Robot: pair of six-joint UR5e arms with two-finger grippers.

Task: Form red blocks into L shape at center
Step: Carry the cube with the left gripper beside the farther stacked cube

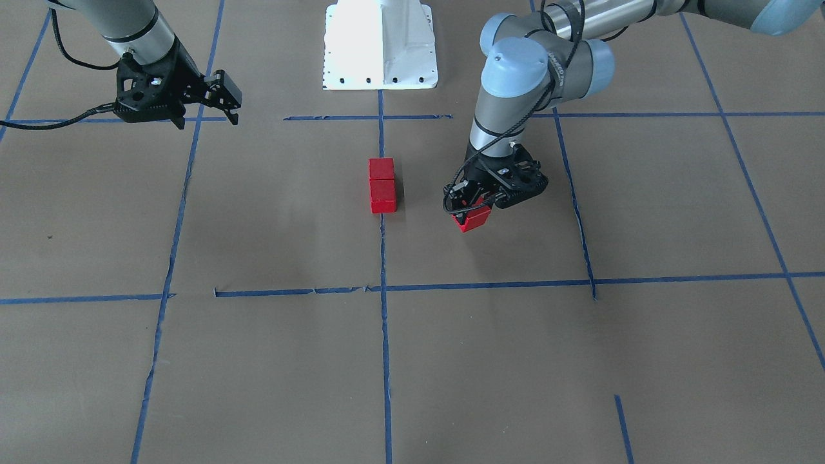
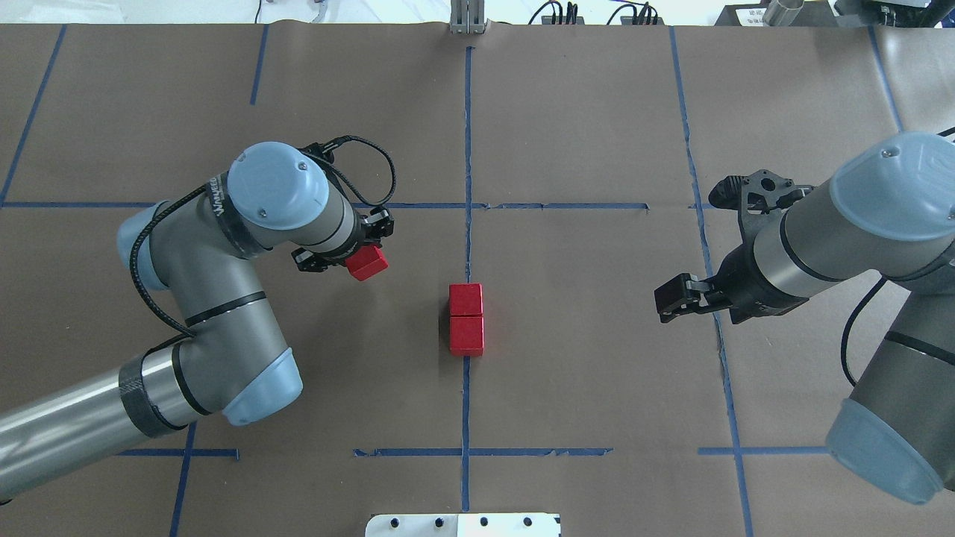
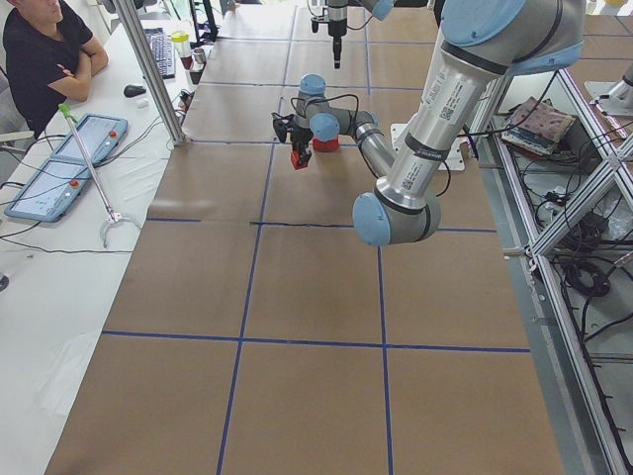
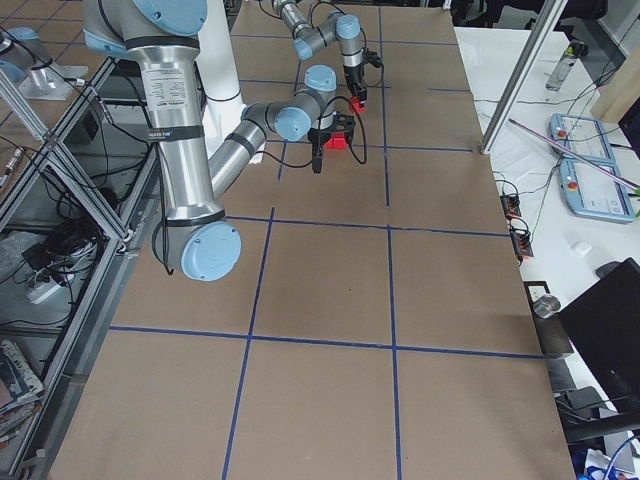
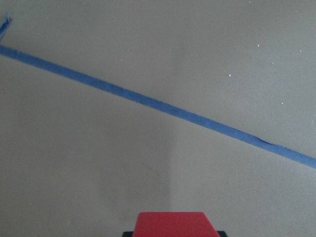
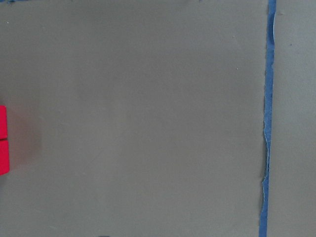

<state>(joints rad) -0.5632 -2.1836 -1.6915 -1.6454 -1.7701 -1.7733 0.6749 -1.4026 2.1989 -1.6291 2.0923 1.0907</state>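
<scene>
Left of the tabletop's middle, the left gripper (image 2: 357, 255) is clamped on one red block (image 2: 368, 262). This block is turned at an angle to the tape grid and is a little nearer the far edge than the other blocks. The left wrist view shows its top face at the bottom of the frame, with brown paper (image 2: 582, 112) and a slanting strip of blue tape beyond it. The block is held clear of the paper.

At the middle of the tabletop, two red blocks (image 2: 466, 317) sit on the paper, touching face to face. They form a short straight row along the long blue tape line (image 2: 468, 134) that runs from the robot's edge to the far edge. The held block is near this pair but clearly apart from it.

Toward the right edge, the right gripper (image 2: 673, 298) hangs well apart from the pair, just beside another blue tape line (image 2: 697, 179). Nothing is held in it, and its fingers are fully open. Its wrist view catches the pair at the frame's left edge.
</scene>
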